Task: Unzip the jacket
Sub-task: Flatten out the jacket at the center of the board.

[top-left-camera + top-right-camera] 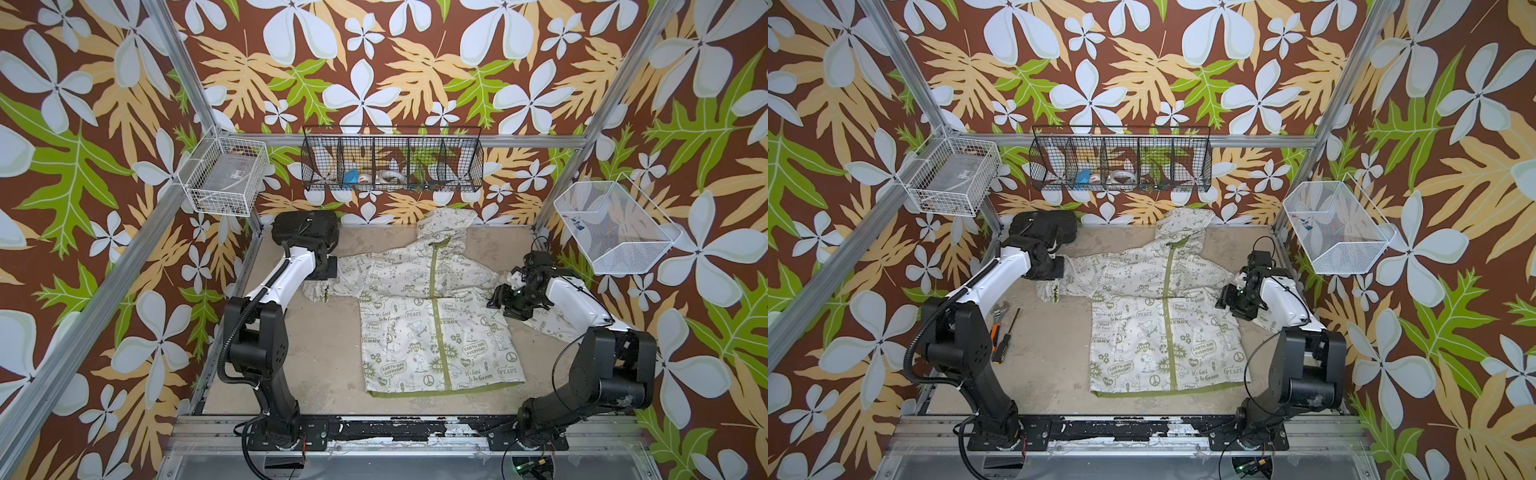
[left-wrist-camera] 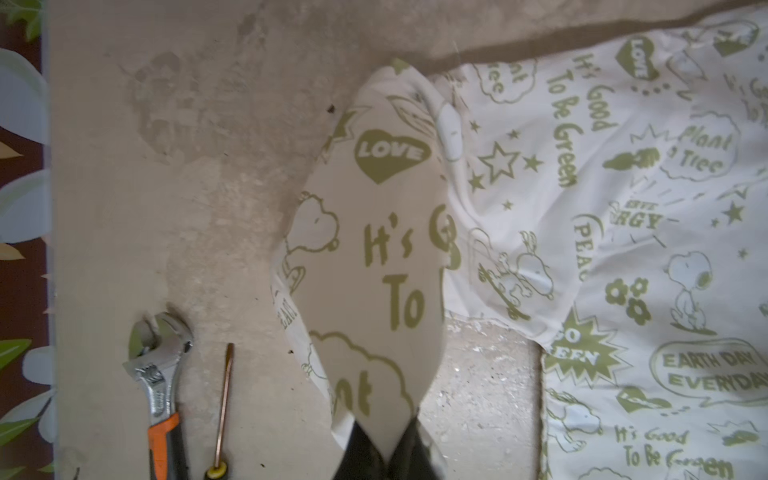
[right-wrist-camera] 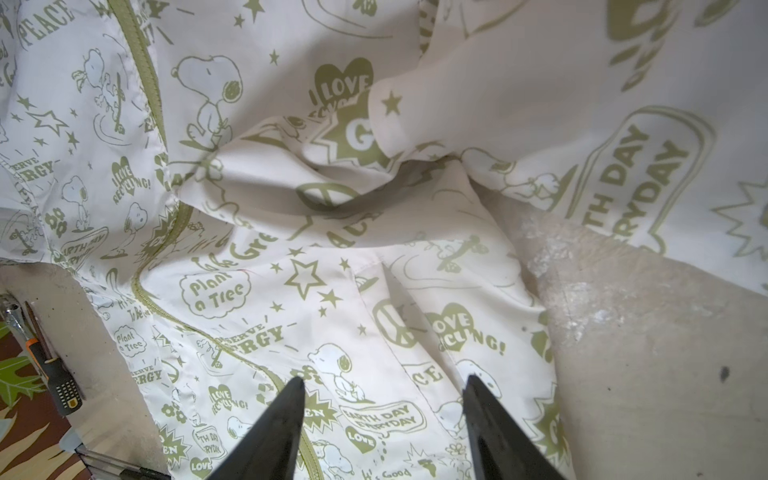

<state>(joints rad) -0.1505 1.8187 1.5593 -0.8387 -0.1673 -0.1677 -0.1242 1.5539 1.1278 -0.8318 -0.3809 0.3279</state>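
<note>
Fingers [image 2: 359, 457] of the left gripper [image 2: 388, 451] are clamped together on a fold of the jacket [image 1: 432, 328]. They pinch the cream sleeve [image 2: 374, 257] so that the cloth rises off the table [image 2: 187, 187] in a taut tent up to the tips. In both top views this gripper sits left of centre, at the end of the sleeve that reaches toward the left of the frame, with its tips hidden under the wrist. The right gripper [image 3: 385, 379] has its two black fingers [image 3: 270, 432] spread well apart with nothing between them. They hang over the printed front of the jacket, and I cannot tell whether they touch the cloth. In a top view the right gripper [image 1: 496, 299] sits right of centre, at the jacket's right edge. The jacket lies front side up in the middle of the frame, with its hood [image 1: 444, 228] at upper centre by the back wall and its green hem [image 1: 415, 394] toward the lower edge. The zipper [image 1: 434, 274] runs down the middle as an unbroken green line, closed along all that shows. A wrench [image 1: 998, 318] and a screwdriver [image 1: 1008, 334] lie on the table left of the jacket, apart from the cloth.
</note>
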